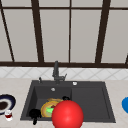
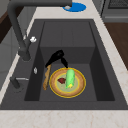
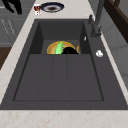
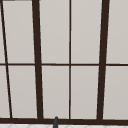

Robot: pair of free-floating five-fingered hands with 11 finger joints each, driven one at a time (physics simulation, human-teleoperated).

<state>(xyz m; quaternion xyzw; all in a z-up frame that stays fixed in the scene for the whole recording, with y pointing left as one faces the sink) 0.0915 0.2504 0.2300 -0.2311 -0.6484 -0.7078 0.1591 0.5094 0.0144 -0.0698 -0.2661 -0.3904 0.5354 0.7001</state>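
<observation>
While we look from the front, our left robot hand [image 1: 34, 114] hangs at the sink's [image 1: 90, 100] front left edge, fingers pointing down and loose, holding nothing. Our right robot hand [image 1: 65, 98] peeks out in the basin just behind the plate [image 1: 47, 108], mostly hidden by a big red ball [image 1: 67, 115], so we can't tell its grip there. A dark bowl [image 1: 6, 103] and a small cup [image 1: 8, 115] sit on the worktop [image 1: 15, 86] at the left.

From the left side, that right robot hand [image 2: 57, 58] has its fingers spread, one of them at the plate's [image 2: 77, 90] far rim. A cucumber [image 2: 70, 78] lies on the plate, and a wooden stick [image 2: 46, 77] lies beside it.

From the right side, the hand [image 3: 69, 50] sits next to the cucumber [image 3: 59, 48].
</observation>
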